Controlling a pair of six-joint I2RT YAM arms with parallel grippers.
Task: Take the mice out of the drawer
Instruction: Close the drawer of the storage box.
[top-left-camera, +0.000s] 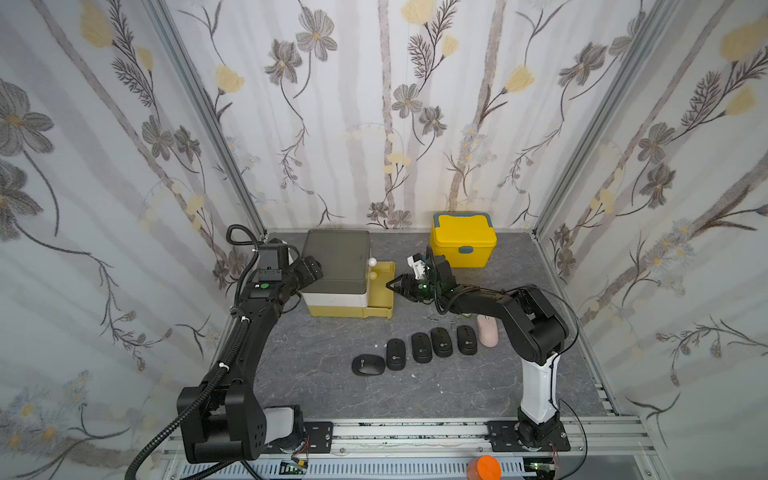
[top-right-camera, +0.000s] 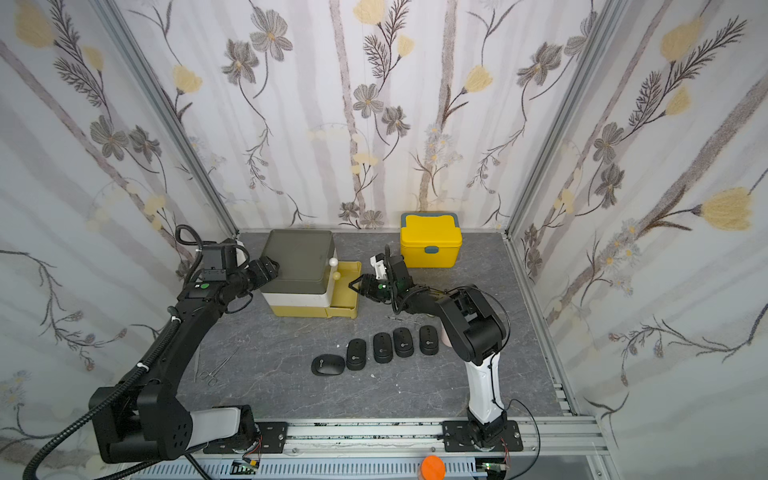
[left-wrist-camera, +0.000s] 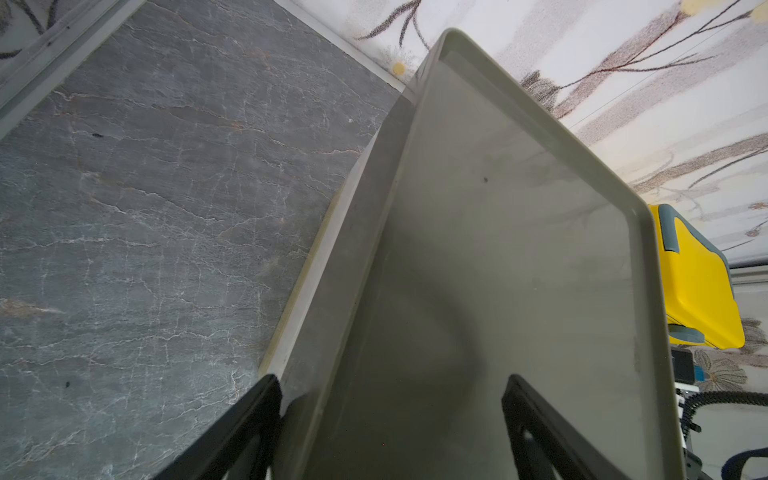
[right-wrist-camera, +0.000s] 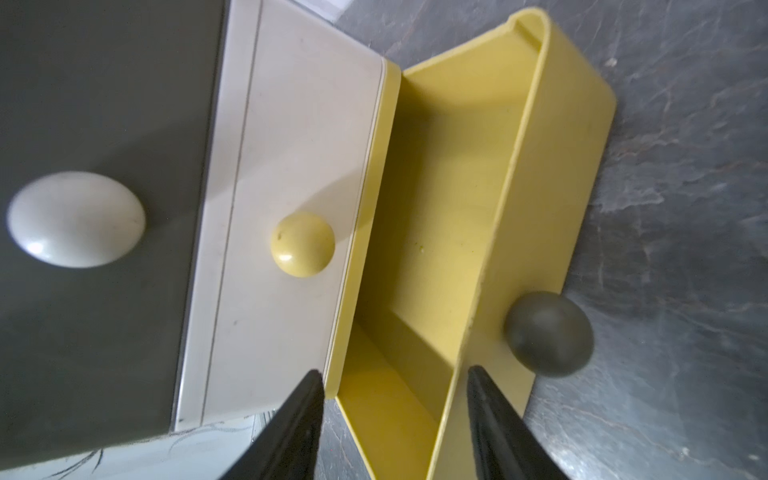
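Observation:
The yellow bottom drawer (top-left-camera: 379, 311) of the small drawer unit (top-left-camera: 336, 257) is pulled out, and the right wrist view shows its inside (right-wrist-camera: 449, 174) empty. The mice lie in a row on the table: a round black one (top-left-camera: 368, 365), several slim black ones (top-left-camera: 395, 353) (top-left-camera: 441, 342) and a pale pink one (top-left-camera: 487, 330). My right gripper (top-left-camera: 390, 286) (right-wrist-camera: 392, 374) is open at the drawer's near end, holding nothing. At the unit's left top edge my left gripper (top-left-camera: 316, 268) (left-wrist-camera: 390, 378) is open, one finger beside the side wall and one over the grey top.
A yellow lidded box (top-left-camera: 463, 245) stands at the back right. Metal forceps (top-right-camera: 216, 370) lie on the table by the left arm, and a thin metal tool (top-left-camera: 442, 320) lies under the right arm. A grey knob (right-wrist-camera: 548, 332) sticks out of the drawer's front.

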